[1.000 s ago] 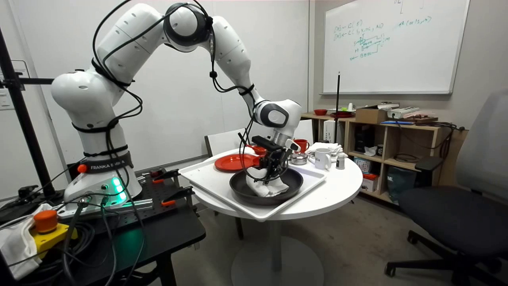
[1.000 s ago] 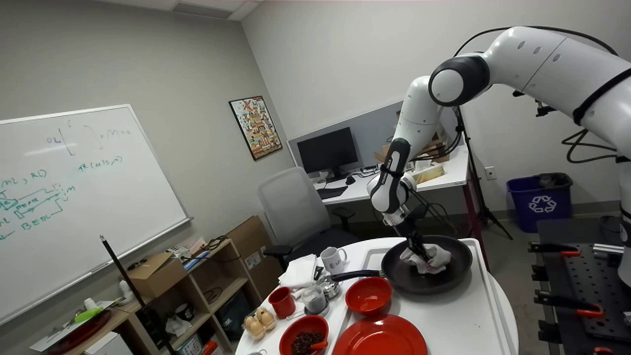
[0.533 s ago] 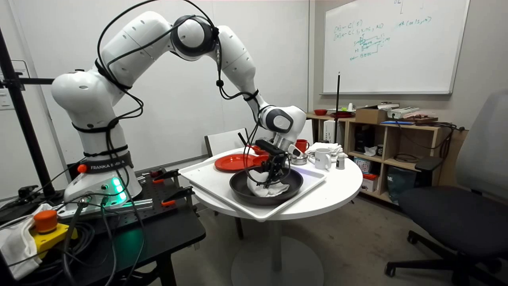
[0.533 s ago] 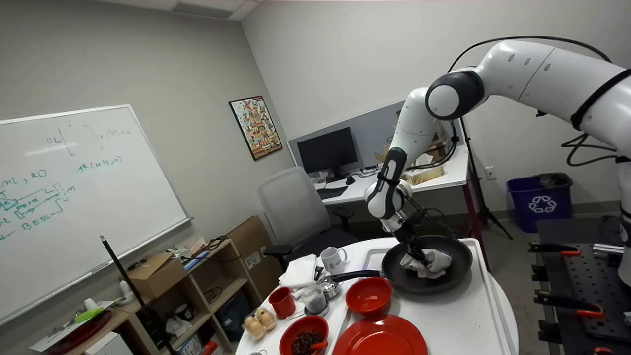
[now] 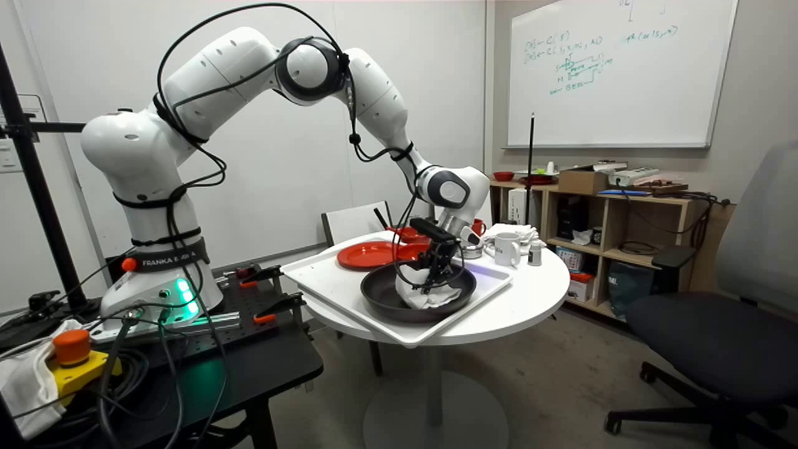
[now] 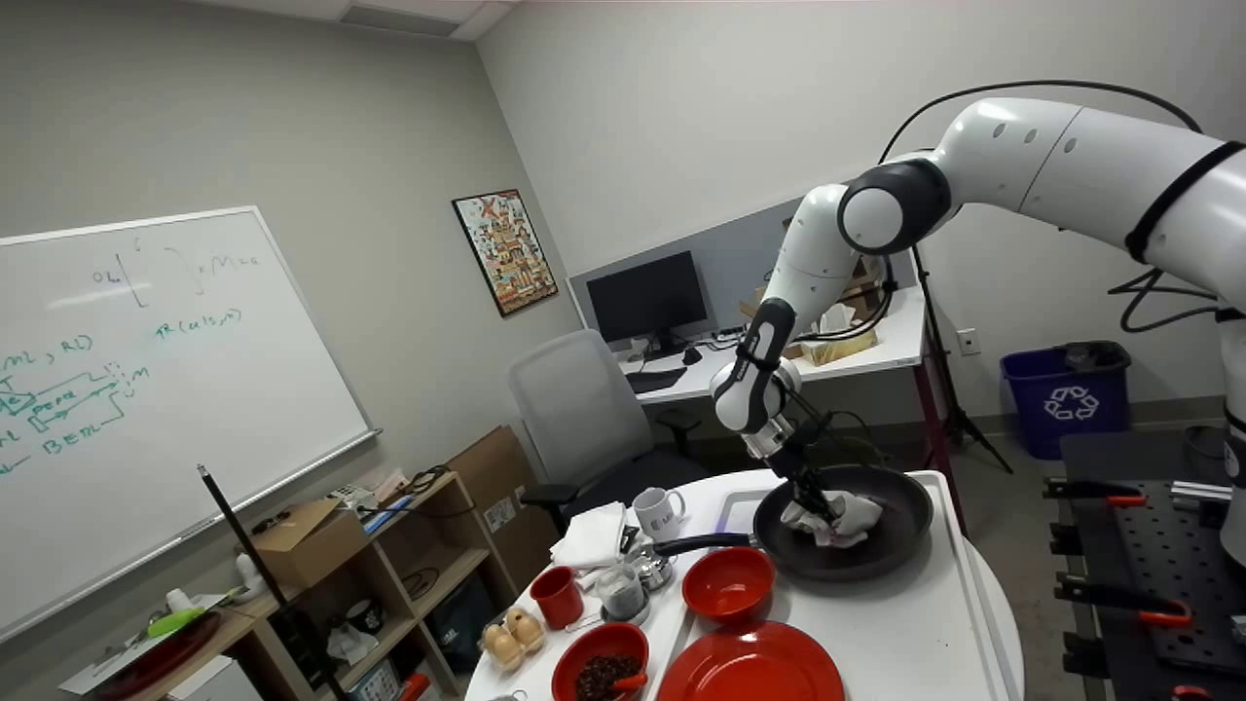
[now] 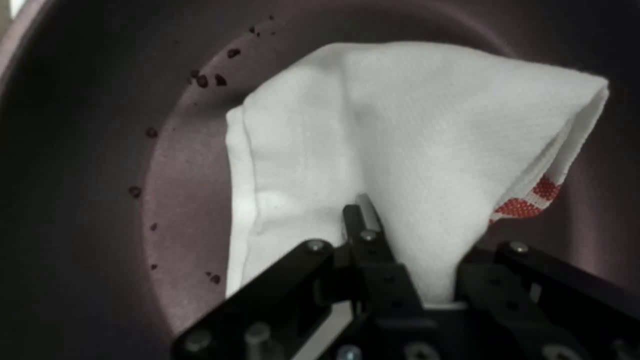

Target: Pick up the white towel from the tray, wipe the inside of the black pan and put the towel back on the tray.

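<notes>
The white towel point(image 5: 427, 297) is bunched inside the black pan point(image 5: 381, 294), touching its bottom. In the wrist view the towel point(image 7: 415, 120) fans out from between the fingers and shows a red-striped corner. My gripper point(image 7: 410, 240) is shut on the towel; cloth lies between the fingers. Dark crumbs point(image 7: 202, 80) lie on the pan's floor and lower wall, left of and above the towel. In an exterior view the gripper point(image 6: 825, 508) points down into the pan point(image 6: 857, 567) with the towel point(image 6: 857, 516) below it. The pan stands on the white tray point(image 5: 333, 288).
A red plate point(image 6: 750, 672) and red bowl point(image 6: 728, 584) stand beside the pan. The pan's handle point(image 6: 706, 543) points toward a white mug point(image 6: 658, 514) and folded white cloths point(image 6: 590, 537). A red mug point(image 6: 558, 596), glass jar point(image 6: 621, 592) and eggs point(image 6: 512, 639) stand nearby on the table.
My gripper has shifted inside the pan, to the right in one exterior view and slightly left in another, dragging the towel along. The upper arm has lowered. The pan has not moved.
</notes>
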{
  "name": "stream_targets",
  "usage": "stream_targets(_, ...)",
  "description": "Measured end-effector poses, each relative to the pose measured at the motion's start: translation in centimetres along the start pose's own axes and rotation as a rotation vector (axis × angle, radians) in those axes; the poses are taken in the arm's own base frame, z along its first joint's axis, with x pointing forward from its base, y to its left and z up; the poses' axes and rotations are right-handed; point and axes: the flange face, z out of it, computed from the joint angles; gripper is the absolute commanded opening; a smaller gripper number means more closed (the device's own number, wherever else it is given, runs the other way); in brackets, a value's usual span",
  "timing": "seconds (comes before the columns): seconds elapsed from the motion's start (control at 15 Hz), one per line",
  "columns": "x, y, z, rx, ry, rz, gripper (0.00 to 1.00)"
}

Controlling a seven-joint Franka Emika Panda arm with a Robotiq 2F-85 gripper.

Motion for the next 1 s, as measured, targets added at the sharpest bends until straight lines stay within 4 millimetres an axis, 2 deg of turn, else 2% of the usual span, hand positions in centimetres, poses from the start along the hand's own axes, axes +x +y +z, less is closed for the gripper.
stream_targets(0.6, 1.8, 0.8, -1.9, -0.023, 0.068, 0.02, 0.06)
stream_targets(1.0, 3.0, 1.5, -3.4, -0.068, 0.209, 0.076, 0.06)
